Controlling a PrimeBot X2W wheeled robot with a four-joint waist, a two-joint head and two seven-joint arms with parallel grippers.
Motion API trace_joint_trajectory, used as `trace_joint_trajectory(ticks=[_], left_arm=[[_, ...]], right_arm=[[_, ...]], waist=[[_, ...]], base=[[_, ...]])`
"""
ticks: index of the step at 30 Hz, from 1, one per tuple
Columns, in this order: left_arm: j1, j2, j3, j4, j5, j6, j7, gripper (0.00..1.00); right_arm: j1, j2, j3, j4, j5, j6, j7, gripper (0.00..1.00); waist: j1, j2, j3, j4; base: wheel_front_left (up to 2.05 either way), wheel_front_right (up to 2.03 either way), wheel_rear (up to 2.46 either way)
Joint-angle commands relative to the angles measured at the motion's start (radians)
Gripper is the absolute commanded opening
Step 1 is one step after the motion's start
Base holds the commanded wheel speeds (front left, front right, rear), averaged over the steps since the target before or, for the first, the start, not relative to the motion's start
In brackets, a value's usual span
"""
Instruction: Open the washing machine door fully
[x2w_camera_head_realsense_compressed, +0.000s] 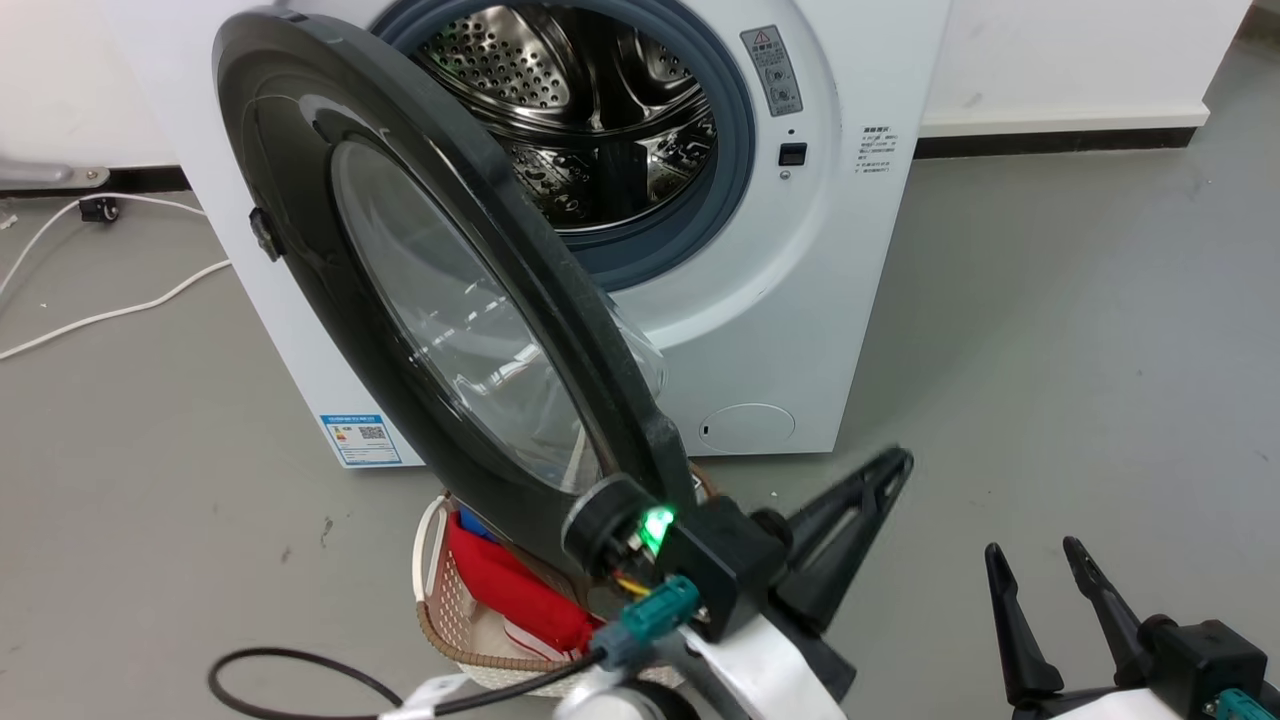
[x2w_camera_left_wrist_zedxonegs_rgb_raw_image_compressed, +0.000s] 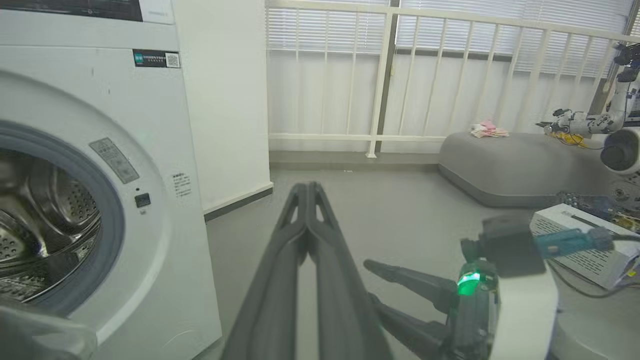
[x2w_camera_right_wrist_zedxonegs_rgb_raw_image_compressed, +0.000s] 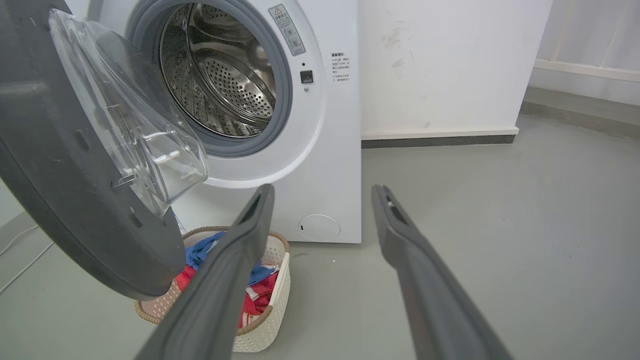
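In the head view, your washing machine door (x2w_camera_head_realsense_compressed: 450, 300), large and round with a glossy black rim and a bulging clear glass centre, stands swung out from the white washing machine (x2w_camera_head_realsense_compressed: 800, 300). Its lower edge hangs just above the left pincer's wrist. The left pincer (x2w_camera_head_realsense_compressed: 893, 462) points away to the door's right. The right pincer (x2w_camera_head_realsense_compressed: 1032, 548) sits further right.

The left wrist view gives you what the head view cannot: the left pincer's fingers are pressed together on nothing. The steel drum (x2w_camera_left_wrist_zedxonegs_rgb_raw_image_compressed: 45, 220) lies to their left, with bare grey floor (x2w_camera_left_wrist_zedxonegs_rgb_raw_image_compressed: 400, 210) and a white railing (x2w_camera_left_wrist_zedxonegs_rgb_raw_image_compressed: 385, 75) ahead.

In the right wrist view the right pincer gapes wide and empty. The door is to its left, glass bowl facing the drum. Beneath the door, a white woven basket (x2w_camera_right_wrist_zedxonegs_rgb_raw_image_compressed: 272, 300) of red and blue clothes stands on the floor.
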Motion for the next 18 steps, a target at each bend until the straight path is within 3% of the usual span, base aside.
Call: trace_joint_trajectory(ticks=[1,6,18], left_arm=[[0.027,0.000,-0.019,0.022,-0.007,0.004,0.011,0.00],[0.066,0.011,-0.033,0.122,-0.015,0.020,0.018,0.00],[0.003,0.009,0.047,0.363,-0.031,0.073,-0.061,0.00]], right_arm=[[-0.007,0.004,-0.002,0.005,0.002,0.000,-0.005,1.00],[-0.018,0.005,-0.002,0.015,0.009,0.000,-0.005,1.00],[-0.033,0.006,0.003,0.044,0.018,0.000,-0.014,1.00]], waist=[[0.0000,0.0000,0.002,0.001],[0.0000,0.0000,0.011,0.005],[0.0000,0.0000,0.020,-0.002]], base=[[0.00,0.00,0.00],[0.00,0.00,0.00],[0.00,0.00,0.00]])
